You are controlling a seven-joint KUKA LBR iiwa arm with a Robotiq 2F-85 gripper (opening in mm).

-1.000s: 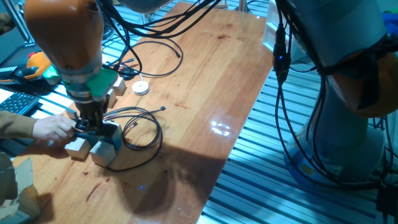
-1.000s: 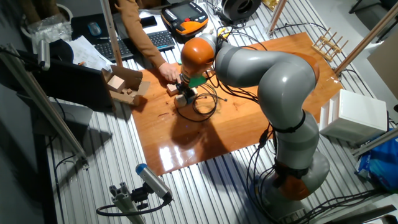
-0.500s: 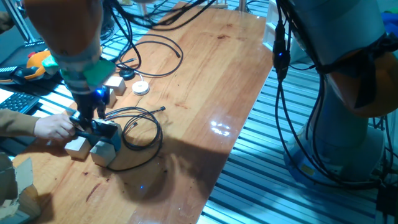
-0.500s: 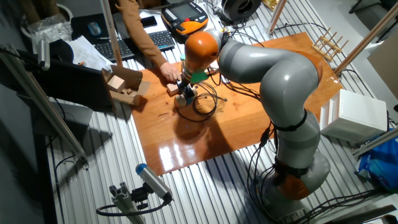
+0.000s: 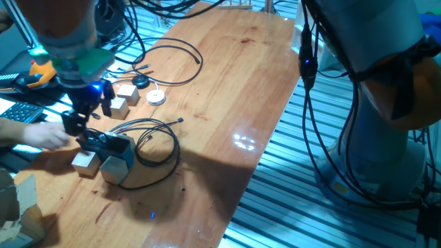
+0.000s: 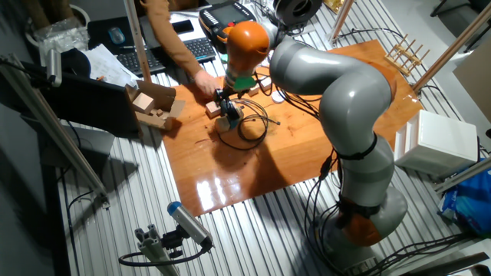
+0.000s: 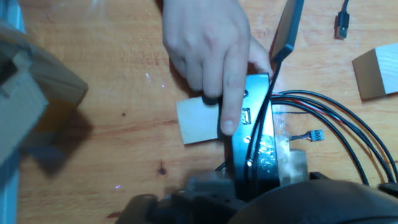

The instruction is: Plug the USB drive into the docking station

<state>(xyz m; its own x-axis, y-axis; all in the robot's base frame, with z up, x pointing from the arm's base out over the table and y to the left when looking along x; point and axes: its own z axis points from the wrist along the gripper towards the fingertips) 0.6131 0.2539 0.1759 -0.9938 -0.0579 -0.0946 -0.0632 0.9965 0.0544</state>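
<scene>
The docking station (image 5: 107,143) is a black bar propped on pale wooden cubes (image 5: 86,162) near the table's left front. It also shows in the other fixed view (image 6: 229,115) and fills the middle of the hand view (image 7: 254,134), with a port on its face. My gripper (image 5: 88,117) hangs open and empty above the bar's left end, clear of it, and also shows in the other fixed view (image 6: 224,100). Its dark parts show along the bottom edge of the hand view. I cannot pick out the USB drive in any view.
A person's hand (image 5: 41,135) reaches in from the left, with a finger pressed on the bar (image 7: 214,56). The thin black looped cable (image 5: 157,141) lies right of the bar. More wooden cubes (image 5: 118,105), a white disc (image 5: 156,97) and a black puck (image 5: 140,82) lie behind. A cardboard box (image 5: 17,207) stands at the front left.
My gripper was down at the docking station with its fingers close together. It has risen up and to the left, clear of the bar, and its fingers stand apart. The person's hand stays at the bar.
</scene>
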